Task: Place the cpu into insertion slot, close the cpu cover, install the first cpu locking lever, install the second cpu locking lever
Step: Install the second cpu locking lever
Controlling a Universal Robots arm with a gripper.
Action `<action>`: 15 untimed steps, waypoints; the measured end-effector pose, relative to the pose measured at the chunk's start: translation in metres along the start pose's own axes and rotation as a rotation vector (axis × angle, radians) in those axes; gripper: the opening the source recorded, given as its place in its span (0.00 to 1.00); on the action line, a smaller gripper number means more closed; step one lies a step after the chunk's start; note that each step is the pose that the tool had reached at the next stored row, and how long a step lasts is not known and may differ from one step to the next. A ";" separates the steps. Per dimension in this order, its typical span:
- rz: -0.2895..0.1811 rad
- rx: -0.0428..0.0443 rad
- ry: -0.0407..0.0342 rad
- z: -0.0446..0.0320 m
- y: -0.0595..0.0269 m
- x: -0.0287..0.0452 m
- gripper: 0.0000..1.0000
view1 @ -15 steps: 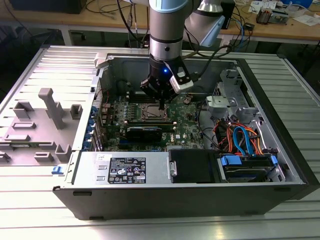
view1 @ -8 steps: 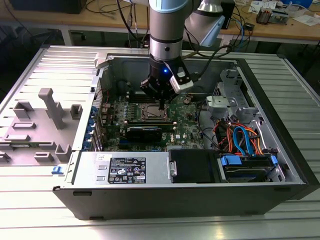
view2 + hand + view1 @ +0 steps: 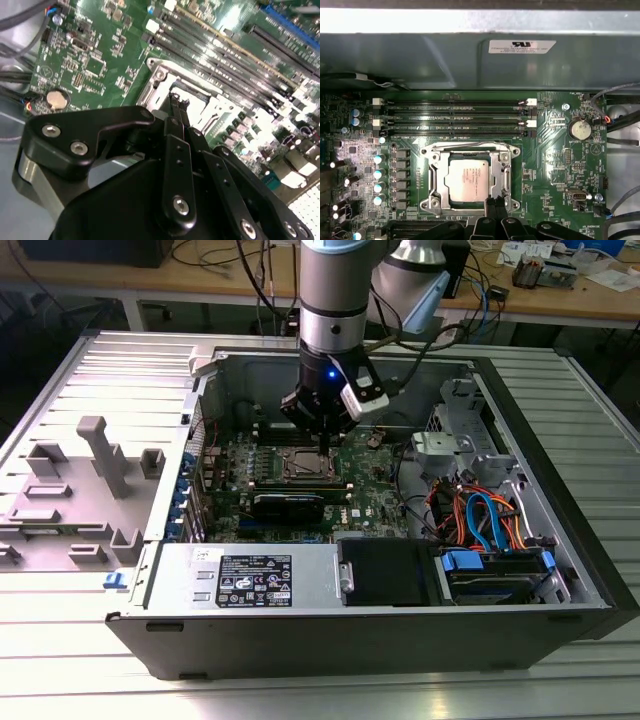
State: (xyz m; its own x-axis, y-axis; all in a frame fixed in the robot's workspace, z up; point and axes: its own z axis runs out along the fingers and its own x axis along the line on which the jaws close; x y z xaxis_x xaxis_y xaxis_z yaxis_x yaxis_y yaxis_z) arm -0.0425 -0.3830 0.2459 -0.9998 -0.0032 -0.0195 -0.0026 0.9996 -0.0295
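Overall, one open computer case (image 3: 560, 570) is seen in the exterior view, with one green circuit board (image 3: 370, 480) inside and one arm lowered over it. One gripper (image 3: 325, 443) hangs just above the insertion slot (image 3: 470, 180). In the first wrist view, one cpu (image 3: 466, 181) is seen seated in that slot, framed by the silver cpu cover (image 3: 436, 176), with four long memory slots (image 3: 455, 117) beyond. In both wrist views the fingers (image 3: 178, 107) are pressed together, gripping nothing, their tips at the cover's edge.
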 end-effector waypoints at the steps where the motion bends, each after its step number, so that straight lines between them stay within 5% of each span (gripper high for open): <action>1: 0.000 0.0000 0.0012 0.0001 -0.0018 0.0000 0.11; 6: 0.000 -0.0001 0.0063 0.0007 -0.0184 0.0002 0.11; 15: -0.001 -0.0001 0.0071 0.0017 -0.0253 0.0119 0.11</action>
State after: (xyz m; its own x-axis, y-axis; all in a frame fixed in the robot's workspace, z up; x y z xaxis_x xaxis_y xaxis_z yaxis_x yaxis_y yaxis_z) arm -0.0543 -0.4083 0.2446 -0.9999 -0.0035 -0.0125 -0.0031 0.9996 -0.0294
